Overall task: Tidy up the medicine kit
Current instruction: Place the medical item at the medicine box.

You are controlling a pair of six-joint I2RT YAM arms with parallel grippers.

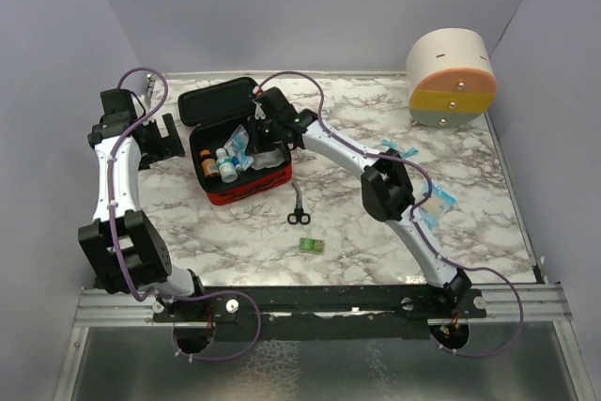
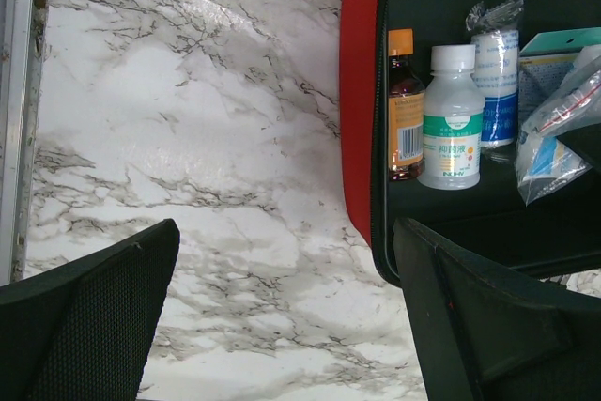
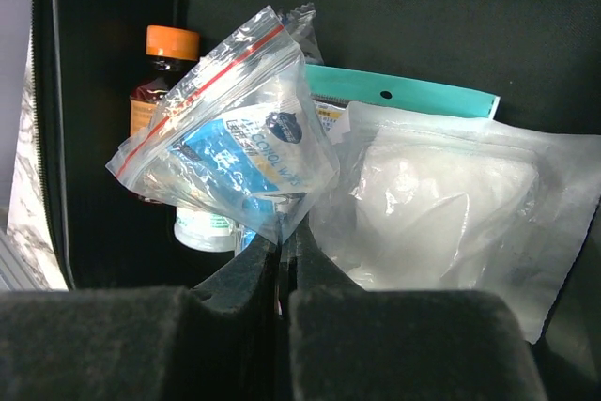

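Observation:
The medicine kit [image 1: 252, 192] lies open left of the table's centre, its red wall [image 2: 361, 91] facing the left wrist view and its black lid [image 1: 216, 103] flat behind it. Inside stand an amber bottle with an orange cap [image 2: 405, 115], a white bottle [image 2: 453, 124] and a wrapped roll [image 2: 495, 72]. My right gripper [image 3: 286, 232] hangs over the kit, shut on the bottom corner of a clear zip bag [image 3: 230, 157] of blue-printed sachets. A white gauze pack [image 3: 441, 204] and a teal box [image 3: 404, 96] lie beside the bag. My left gripper [image 2: 291, 326] stands open over bare marble just left of the kit.
Black scissors [image 1: 298, 207] and a small green packet [image 1: 312, 246] lie in front of the kit. Blue-and-clear packets [image 1: 438, 204] rest by the right arm. A round drawer container [image 1: 451, 77] stands at the back right. Grey walls close in the table.

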